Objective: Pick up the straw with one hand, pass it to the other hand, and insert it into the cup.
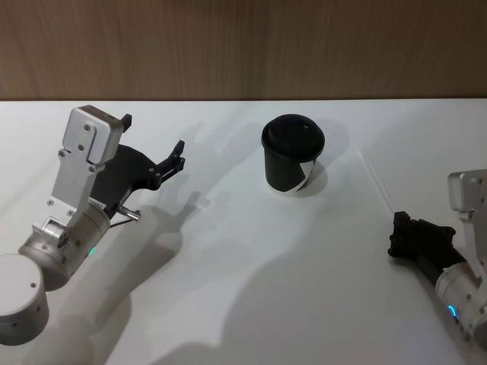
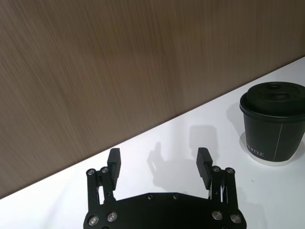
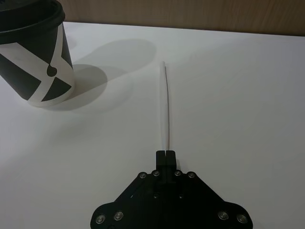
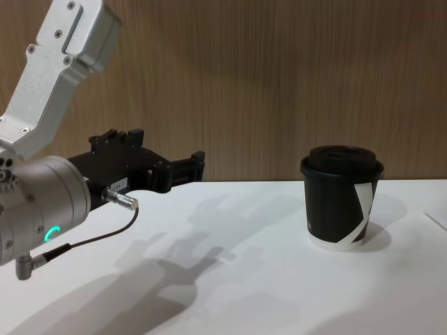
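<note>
**Right gripper** (image 3: 166,153): narrow, with the fingers closed together on the near end of the straw (image 3: 167,105). The straw runs straight ahead of the fingertips, low over the white counter (image 3: 238,95). Whether its far end touches the surface cannot be told. In the head view the straw is faint against the counter.

**Cup** (image 3: 40,62): stands ahead and to the left of the right gripper, apart from the straw. Its lid is cut off in the right wrist view. Small white lettering near the base, seen in the left wrist view, reads roughly "COFFEE".

**Left gripper** (image 2: 158,162): wide open, holding nothing, raised above the counter. The cup stands ahead and to its right.
</note>
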